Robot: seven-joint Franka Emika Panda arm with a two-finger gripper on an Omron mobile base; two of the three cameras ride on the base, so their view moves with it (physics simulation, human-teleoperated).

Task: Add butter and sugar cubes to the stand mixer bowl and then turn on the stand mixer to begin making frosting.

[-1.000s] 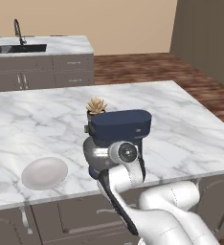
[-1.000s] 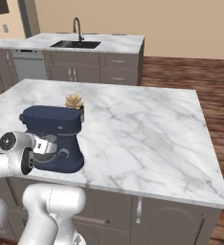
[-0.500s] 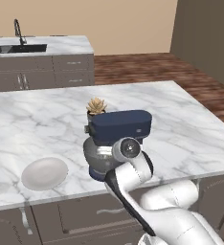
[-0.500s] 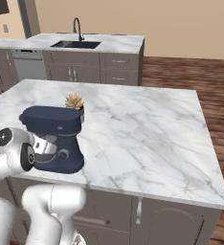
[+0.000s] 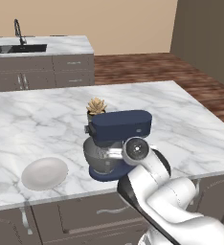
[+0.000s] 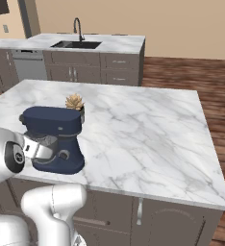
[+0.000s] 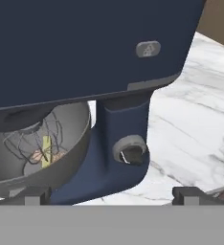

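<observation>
The small round knob is sitting on the stand mixer column, at four o'clock from the stand mixer bowl holding butter and sugar cubes. It is looking stiff and slick, best pinched across its rim. The tool is gaping wide, empty, above the counter.

A white plate lies on the marble tabletop left of the end effector; a potted succulent stands beyond it.

No readable txt. Stand mixer head has small grey badge (mark illegible).
</observation>
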